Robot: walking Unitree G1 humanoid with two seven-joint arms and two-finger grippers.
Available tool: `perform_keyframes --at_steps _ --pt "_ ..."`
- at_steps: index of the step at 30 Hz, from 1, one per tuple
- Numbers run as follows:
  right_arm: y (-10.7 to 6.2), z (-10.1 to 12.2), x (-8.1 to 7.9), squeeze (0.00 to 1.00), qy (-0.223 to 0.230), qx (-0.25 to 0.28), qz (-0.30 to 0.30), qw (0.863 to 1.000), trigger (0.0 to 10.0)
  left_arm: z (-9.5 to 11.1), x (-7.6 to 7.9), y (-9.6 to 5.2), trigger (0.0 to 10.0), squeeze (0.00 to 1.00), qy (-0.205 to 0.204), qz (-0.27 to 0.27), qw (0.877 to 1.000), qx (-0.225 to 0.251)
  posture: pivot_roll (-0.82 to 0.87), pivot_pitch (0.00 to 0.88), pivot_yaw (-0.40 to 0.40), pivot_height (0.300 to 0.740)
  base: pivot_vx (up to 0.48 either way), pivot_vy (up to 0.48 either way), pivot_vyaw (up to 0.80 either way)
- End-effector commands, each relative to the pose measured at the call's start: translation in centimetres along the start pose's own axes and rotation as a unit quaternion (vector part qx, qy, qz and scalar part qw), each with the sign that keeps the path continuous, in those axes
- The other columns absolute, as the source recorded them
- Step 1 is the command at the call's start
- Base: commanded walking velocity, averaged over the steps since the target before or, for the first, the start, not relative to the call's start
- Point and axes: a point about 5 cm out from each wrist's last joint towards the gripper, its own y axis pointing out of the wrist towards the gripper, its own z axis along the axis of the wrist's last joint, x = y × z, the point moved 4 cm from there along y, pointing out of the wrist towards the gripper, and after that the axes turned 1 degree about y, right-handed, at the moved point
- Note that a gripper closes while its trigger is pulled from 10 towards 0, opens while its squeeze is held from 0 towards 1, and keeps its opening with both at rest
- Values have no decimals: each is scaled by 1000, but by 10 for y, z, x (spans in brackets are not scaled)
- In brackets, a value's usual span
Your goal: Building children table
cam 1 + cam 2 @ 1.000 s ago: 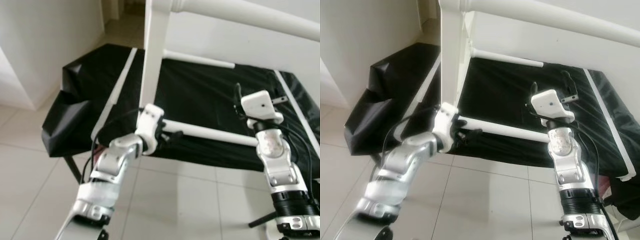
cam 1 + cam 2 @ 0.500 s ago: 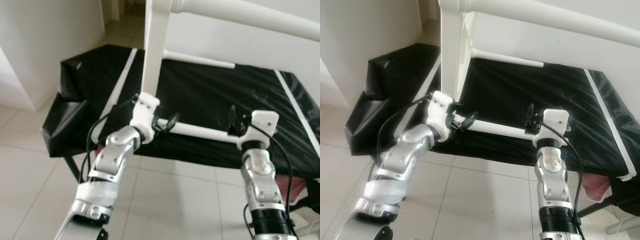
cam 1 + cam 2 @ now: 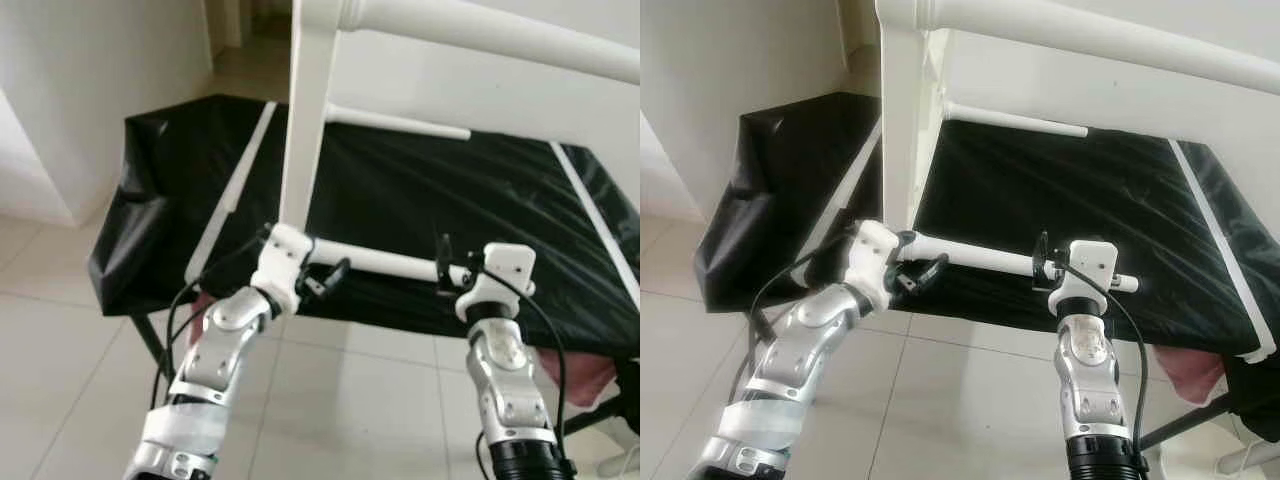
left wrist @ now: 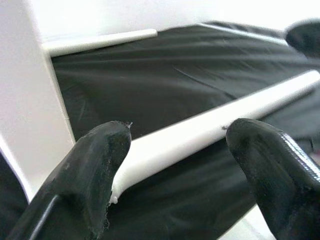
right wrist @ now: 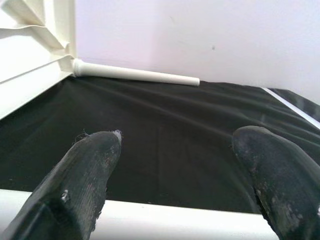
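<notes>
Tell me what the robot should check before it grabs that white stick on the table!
1. Left gripper open around the white rod beside the upright white leg: ok.
2. Right gripper open just above the rod's far end: ok.
3. Rod joined firmly to the leg: cannot tell.
4. Rod lying over the black table cover: ok.
5. Fingers already squeezing the rod: not ok, both apart.

Right gripper (image 3: 447, 272) now lower, at the white rod (image 3: 385, 262).
</notes>
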Motion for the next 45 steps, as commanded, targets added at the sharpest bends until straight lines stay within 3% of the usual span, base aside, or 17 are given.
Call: perform_keyframes --at_steps 1,5,12,17,18,19,22,23,25,30,34,35,37,38,39,40,45 --pt "-2 -6 9 0 0 -13 -19 1000 10000 -16 -6 -4 10000 0 15 51 998 -24 68 0 -52 740 0 0 0" --pt "-9 -9 5 0 -8 -10 -6 1000 10000 -13 -11 -11 10000 0 -29 78 997 -3 65 0 -49 740 0 0 0" --pt "-14 -12 2 0 -3 -16 1 1000 10000 -13 -10 -14 10000 0 -11 84 996 2 66 0 -48 740 0 0 0" --pt "-16 -12 -5 0 -16 -13 20 1000 10000 -12 -6 -12 10000 0 -19 73 997 4 66 0 -49 740 0 0 0" --pt "-15 -10 -6 0 -14 -9 19 1000 10000 -17 -1 -11 10000 0 -34 56 998 -11 67 0 -51 740 0 0 0" --pt "-12 -6 -5 0 -11 -4 15 1000 10000 -32 14 -11 10000 0 -93 4 994 -53 74 0 -58 740 0 0 0" --pt "-11 -5 -5 0 -11 -3 14 1000 10000 -35 18 -11 10000 0 -107 -9 992 -62 74 0 -58 740 0 0 0" --pt "-7 3 -3 0 -48 17 9 999 10000 -37 15 -10 10000 0 -90 0 994 -67 73 0 -58 740 0 0 0" --pt "5 24 -1 0 -135 67 -10 988 10000 -36 13 -3 10000 0 -75 6 995 -72 72 0 -58 740 0 0 0" --pt "23 45 -5 0 -193 113 -18 974 10000 -35 19 8 10000 0 -71 -20 994 -85 71 0 -59 740 0 0 0" --pt "54 106 -18 0 -288 217 -48 932 10000 -10 18 28 10000 0 -86 -36 994 -59 68 0 -52 740 0 0 0" --pt "54 106 -18 0 -288 217 -48 932 10000 -10 18 28 10000 0 -86 -36 994 -59 68 0 -52 740 0 0 0" --pt "60 126 -22 0 -320 250 -75 911 10000 -5 16 32 10000 0 -95 -38 993 -57 66 0 -51 740 0 0 0" --pt "60 126 -22 0 -320 250 -75 911 10000 -5 16 32 10000 0 -95 -38 993 -57 66 0 -51 740 0 0 0" --pt "61 131 -24 0 -340 260 -83 900 10000 -4 16 33 10000 0 -90 -39 994 -55 66 0 -51 740 0 0 0" --pt "65 143 -32 0 -379 283 -91 876 10000 -2 14 34 10000 0 -86 -39 994 -53 64 0 -49 740 0 0 0" --pt "67 152 -33 0 -399 297 -105 861 10000 0 12 34 10000 0 -87 -37 994 -49 65 0 -53 740 0 0 0"
